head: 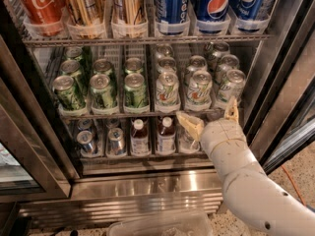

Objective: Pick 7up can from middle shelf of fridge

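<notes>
The fridge stands open. Its middle shelf holds green cans on the left and white 7up cans on the right. The front 7up cans stand at the centre, centre right and right, with more behind them. My gripper is open, just below and in front of the shelf's right end. Its left finger sits under the centre-right can and its right finger is at the foot of the right can. It holds nothing.
The top rack holds tall red Coca-Cola, gold and blue Pepsi cans. The bottom rack holds small bottles and cans. The glass door stands open at the right. A clear plastic bin lies below.
</notes>
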Controlling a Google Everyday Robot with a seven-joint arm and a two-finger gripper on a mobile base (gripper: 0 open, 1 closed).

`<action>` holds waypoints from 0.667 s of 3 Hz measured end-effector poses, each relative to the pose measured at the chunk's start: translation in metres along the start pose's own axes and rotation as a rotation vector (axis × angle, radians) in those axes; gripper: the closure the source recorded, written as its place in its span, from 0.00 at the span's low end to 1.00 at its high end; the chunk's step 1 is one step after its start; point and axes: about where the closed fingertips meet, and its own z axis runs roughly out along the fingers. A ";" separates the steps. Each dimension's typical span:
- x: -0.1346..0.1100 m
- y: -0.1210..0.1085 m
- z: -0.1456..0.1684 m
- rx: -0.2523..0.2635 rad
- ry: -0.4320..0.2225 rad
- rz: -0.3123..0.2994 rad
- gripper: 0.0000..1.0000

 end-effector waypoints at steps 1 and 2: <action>0.002 -0.004 0.003 0.024 -0.008 0.003 0.12; 0.003 -0.009 0.005 0.051 -0.007 0.005 0.16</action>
